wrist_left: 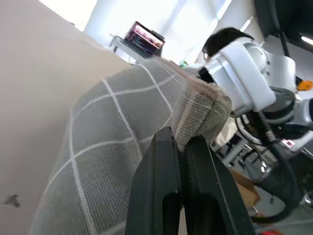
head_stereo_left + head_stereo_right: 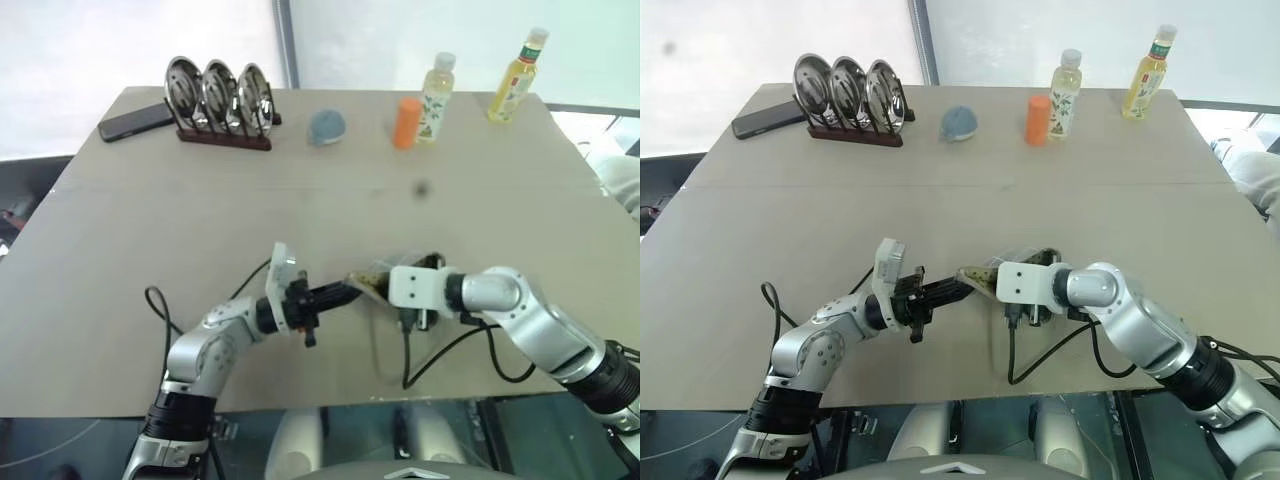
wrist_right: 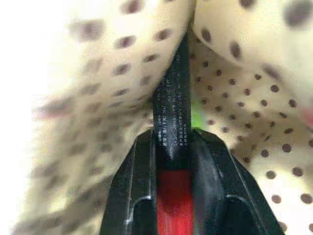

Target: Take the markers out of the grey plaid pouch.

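Two grippers meet over the near middle of your bench [image 2: 120, 230], and that's deliberate. The grey plaid pouch [image 1: 112, 147] is lifted off the surface between them: your left gripper [image 1: 181, 147] is clamped tight on one fabric end, likely bracing it so the mouth stays put. Your right gripper [image 3: 171, 147] is plunged inside the dotted lining, fingers pinched on the red marker [image 3: 172, 196] by its black section. A sliver of the green highlighter [image 3: 196, 115] sits just beside it, waiting.
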